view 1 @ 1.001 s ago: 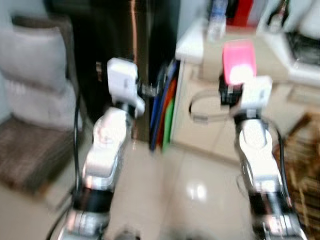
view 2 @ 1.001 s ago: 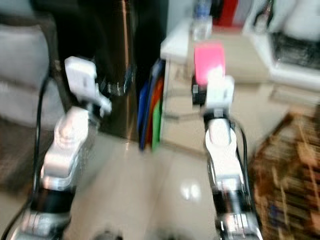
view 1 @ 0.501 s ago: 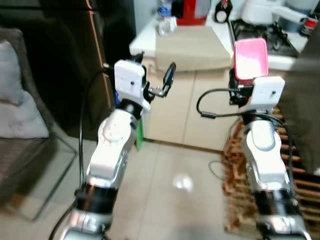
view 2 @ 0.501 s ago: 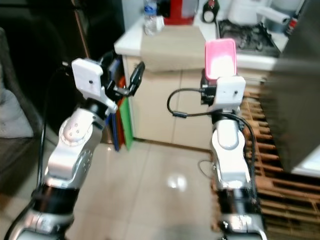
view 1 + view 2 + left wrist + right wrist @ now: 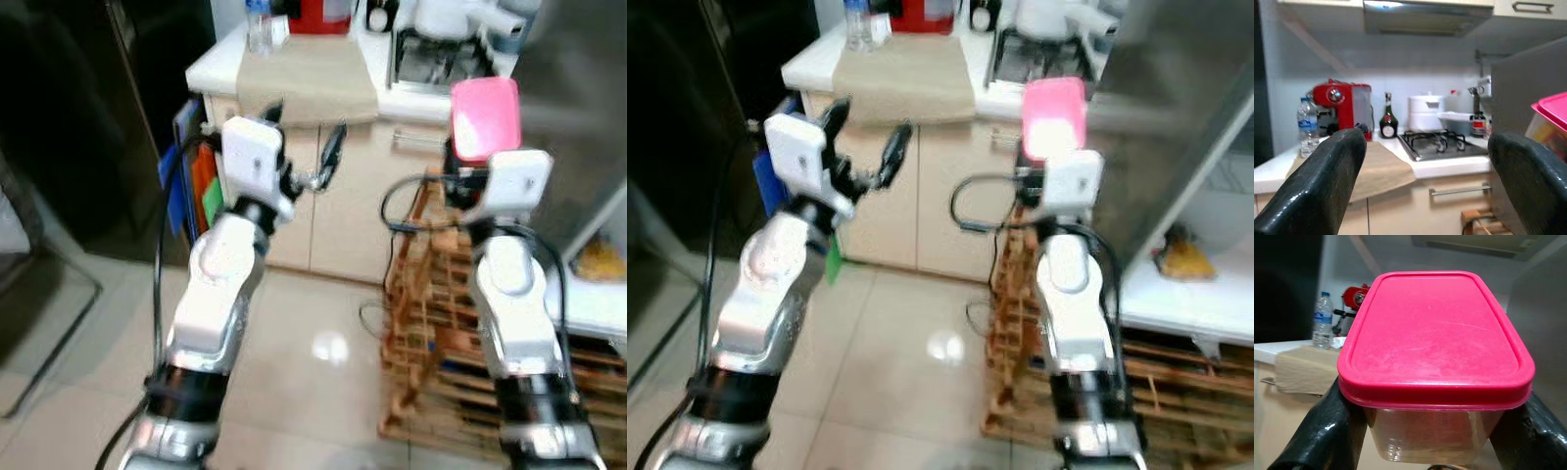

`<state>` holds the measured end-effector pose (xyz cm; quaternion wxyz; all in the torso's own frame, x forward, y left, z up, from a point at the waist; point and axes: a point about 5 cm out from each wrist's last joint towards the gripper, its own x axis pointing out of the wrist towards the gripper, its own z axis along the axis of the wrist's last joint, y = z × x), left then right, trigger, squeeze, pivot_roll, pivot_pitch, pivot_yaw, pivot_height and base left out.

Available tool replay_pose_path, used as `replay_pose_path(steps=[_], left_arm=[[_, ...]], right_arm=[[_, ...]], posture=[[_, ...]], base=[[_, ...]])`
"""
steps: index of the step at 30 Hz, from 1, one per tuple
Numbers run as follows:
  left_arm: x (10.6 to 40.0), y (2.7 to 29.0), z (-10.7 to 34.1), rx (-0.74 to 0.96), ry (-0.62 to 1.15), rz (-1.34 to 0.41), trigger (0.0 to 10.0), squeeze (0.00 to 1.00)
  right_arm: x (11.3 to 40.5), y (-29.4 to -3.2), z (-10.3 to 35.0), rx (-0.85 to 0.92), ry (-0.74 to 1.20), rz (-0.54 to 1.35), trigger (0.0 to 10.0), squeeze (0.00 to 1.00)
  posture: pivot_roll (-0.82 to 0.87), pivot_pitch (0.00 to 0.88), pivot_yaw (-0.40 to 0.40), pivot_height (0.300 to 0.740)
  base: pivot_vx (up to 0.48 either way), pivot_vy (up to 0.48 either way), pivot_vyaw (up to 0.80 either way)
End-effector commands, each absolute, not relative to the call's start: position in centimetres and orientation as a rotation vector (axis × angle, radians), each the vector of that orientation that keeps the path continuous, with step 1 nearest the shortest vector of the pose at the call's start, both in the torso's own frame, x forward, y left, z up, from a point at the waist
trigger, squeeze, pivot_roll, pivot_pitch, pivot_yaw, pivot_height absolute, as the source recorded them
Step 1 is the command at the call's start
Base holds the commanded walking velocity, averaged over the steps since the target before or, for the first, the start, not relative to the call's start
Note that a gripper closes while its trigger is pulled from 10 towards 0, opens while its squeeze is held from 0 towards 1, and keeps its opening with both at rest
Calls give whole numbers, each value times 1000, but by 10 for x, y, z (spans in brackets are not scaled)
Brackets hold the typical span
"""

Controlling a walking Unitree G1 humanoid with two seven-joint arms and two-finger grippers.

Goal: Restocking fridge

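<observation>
Pink-lidded clear plastic food container (image 5: 1435, 357), rectangular, contents indistinct through the wall: carried raised at chest height in the right gripper (image 5: 1435, 431), its two black fingers (image 5: 1317, 435) clamped against the container's two sides just under the lid rim. Same container visible in the head views as a pink block (image 5: 485, 117) above the white wrist housing of the right arm. Left gripper (image 5: 304, 147): raised at similar height, fingers spread apart and grasping nothing, pointed toward the kitchen bench (image 5: 220, 69). Bench stock: folded beige cloth (image 5: 309, 73), clear water bottle (image 5: 1307, 125), red coffee machine (image 5: 1342, 105), dark glass bottle (image 5: 1388, 117), white pot (image 5: 1425, 110), gas hob (image 5: 1442, 142). Floor items: wooden slatted pallet (image 5: 431, 294) beside the right arm. Fridge: grey door panel (image 5: 1176, 108) standing open at the robot's right, white interior shelf (image 5: 1195, 299) with a yellowish item (image 5: 1181, 259) on it. Step in hand, by judgement: transport of the container toward the open fridge, placement not yet begun. Next move calls for a turn toward the right to face the shelf squarely, then a level reach to set the container down on a bare part of the shelf before the right fingers release; the left gripper appears free to steady the door.
</observation>
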<state>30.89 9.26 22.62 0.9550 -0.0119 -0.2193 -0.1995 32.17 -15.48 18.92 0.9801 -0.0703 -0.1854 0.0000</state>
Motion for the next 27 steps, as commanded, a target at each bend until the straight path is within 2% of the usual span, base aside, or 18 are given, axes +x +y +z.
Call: replay_pose_path(steps=[1,15,27], left_arm=[[307,86,230,-38,-462,-435,10000,0],[307,83,232,-24,-467,-466,10000,0],[305,83,234,-29,-480,-482,10000,0]], right_arm=[[322,-162,194,-145,-386,-20,0,0],[323,-162,194,-144,-385,-20,0,0],[315,-173,195,-161,-395,-72,0,0]], posture=[[-125,0,25,740],[-124,0,27,740],[-124,0,24,740]], base=[[0,-352,0],[0,-25,0],[0,-460,0]])
